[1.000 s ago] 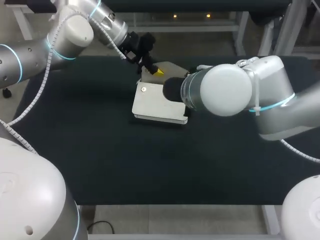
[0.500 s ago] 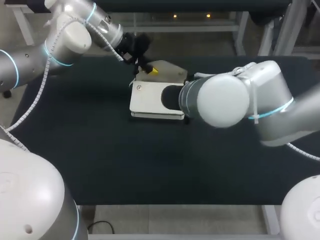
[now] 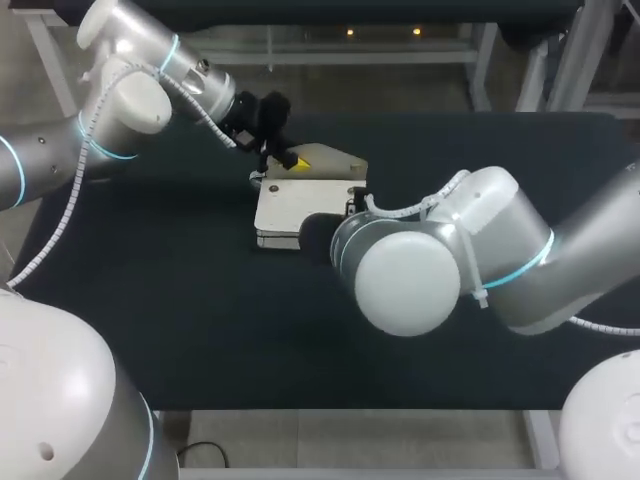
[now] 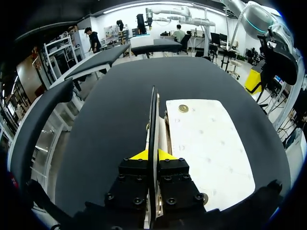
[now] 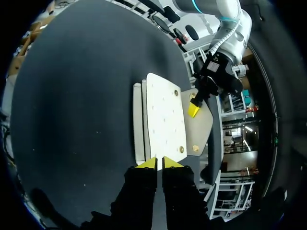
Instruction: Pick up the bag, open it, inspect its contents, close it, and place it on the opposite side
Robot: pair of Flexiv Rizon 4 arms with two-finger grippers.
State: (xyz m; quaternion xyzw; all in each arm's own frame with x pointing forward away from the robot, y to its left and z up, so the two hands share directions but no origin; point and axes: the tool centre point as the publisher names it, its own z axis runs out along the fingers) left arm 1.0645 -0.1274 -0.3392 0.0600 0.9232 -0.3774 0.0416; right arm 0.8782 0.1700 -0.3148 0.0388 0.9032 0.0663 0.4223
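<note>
The left gripper (image 4: 153, 154) pinched the white bag's (image 3: 290, 205) upright flap (image 4: 153, 120) edge-on, while the right gripper (image 5: 159, 163), fingers nearly together, sat at the bag's opposite end, along its length.

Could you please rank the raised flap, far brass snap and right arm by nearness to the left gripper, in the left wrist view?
1. White bag's raised flap: between left gripper's fingers.
2. Round brass snap: ahead, at bag's far end.
3. Grey right arm: beyond it.

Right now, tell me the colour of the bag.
White bag, with brass-coloured snaps; clearest in the left wrist view.
</note>
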